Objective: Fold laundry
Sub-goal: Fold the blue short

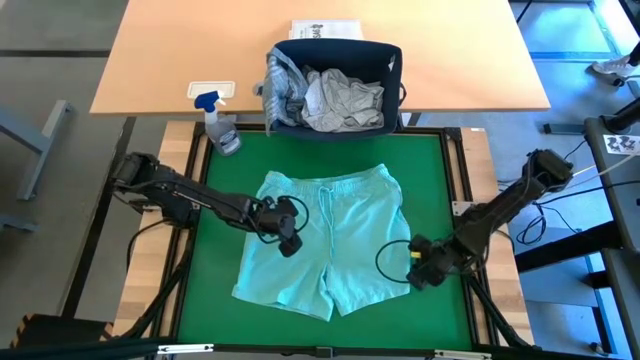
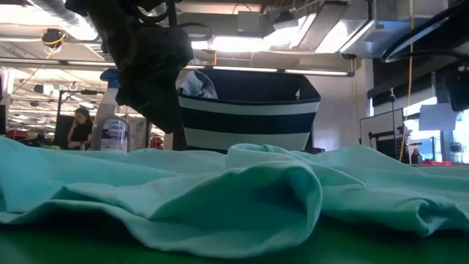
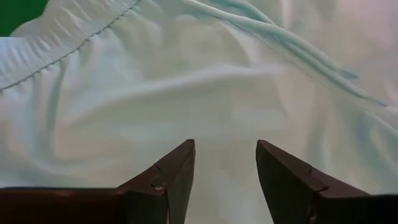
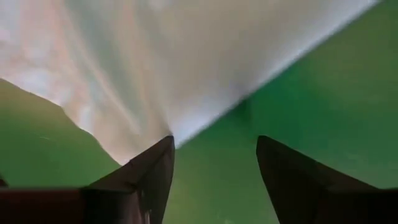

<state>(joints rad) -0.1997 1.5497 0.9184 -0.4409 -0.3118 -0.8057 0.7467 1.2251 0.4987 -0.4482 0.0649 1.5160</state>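
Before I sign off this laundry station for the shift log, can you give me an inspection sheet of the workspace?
Surface: green mat, bare around the garment.
Job's things: mint shorts spread flat; more laundry in the striped basket.
Clutter: spray bottle at the mat's corner; paper behind the basket.
Grippers: left gripper open over the shorts; right gripper open at the shorts' hem.
Cables: loops at both wrists.
Surroundings: person in the background.

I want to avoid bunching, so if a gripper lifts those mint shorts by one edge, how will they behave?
Probably floppy: the mint shorts already lie in soft folds and ridges. They look thin and light, so a lifted edge would likely drape and drag the rest. Pushed, they would likely wrinkle rather than slide on the green mat.
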